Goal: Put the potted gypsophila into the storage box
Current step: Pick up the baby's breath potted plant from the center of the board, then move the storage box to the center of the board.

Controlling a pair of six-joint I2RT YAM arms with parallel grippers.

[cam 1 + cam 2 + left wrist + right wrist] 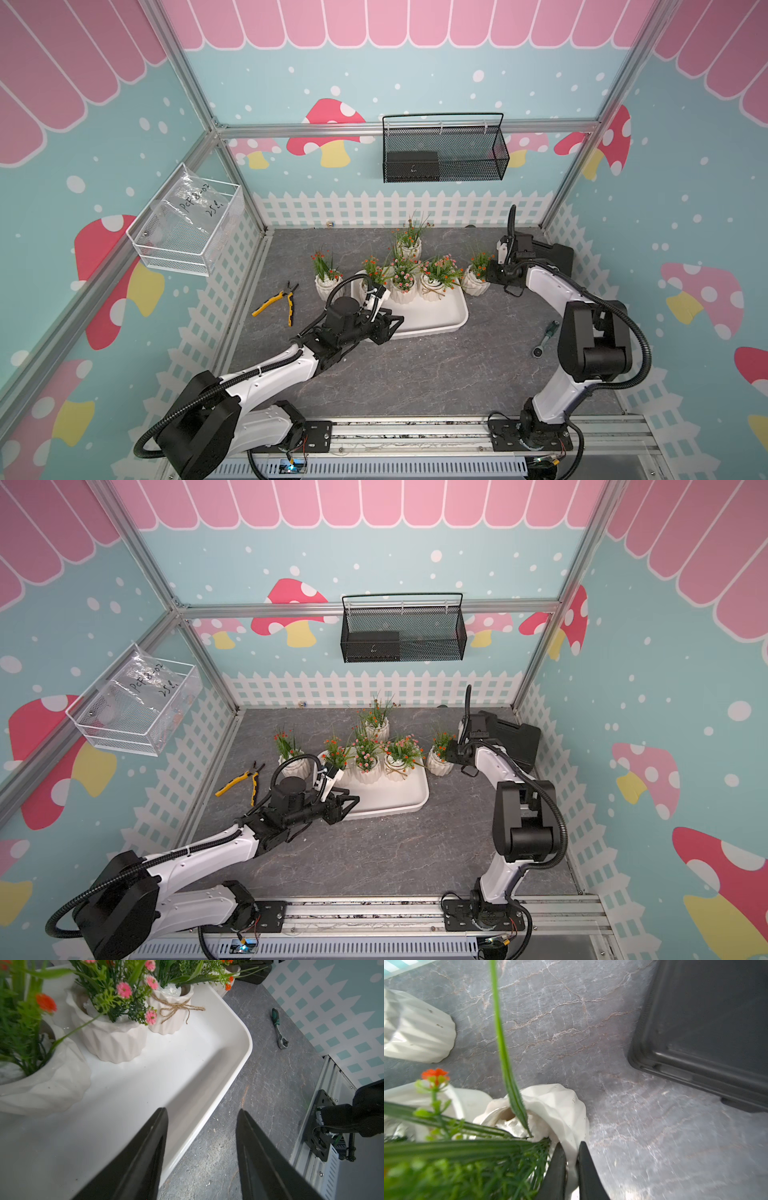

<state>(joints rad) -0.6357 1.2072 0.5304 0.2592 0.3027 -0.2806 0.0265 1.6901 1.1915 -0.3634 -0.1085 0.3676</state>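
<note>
Six pots of gypsophila are present: small white ribbed pots with grassy green stems and tiny orange-red or pink flowers.

Three stand at the back end of the box (428, 316), a shallow white tub with rounded corners:
- the pink-flowered pot (403, 289)
- the twine-tied pot (432, 286)
- the orange-flowered pot (374, 268), partly hidden behind the left wrist

Three are outside it on the table (415, 374):
- the left pot (328, 286)
- the rear pot (409, 248)
- the right pot (476, 282), just beside the box

The right fingers (556, 1167) are narrow, clamped on the right pot's rim. Whether that pot is clear of the table cannot be told. The left fingers (153, 1136) stand wide, holding nothing, over the box's near rim.

Handwriting on the clear bag (187, 208) in the white wire basket (174, 257) begins "PCF"; the rest is unclear. The black case (557, 253) is partly hidden by the right arm.
</note>
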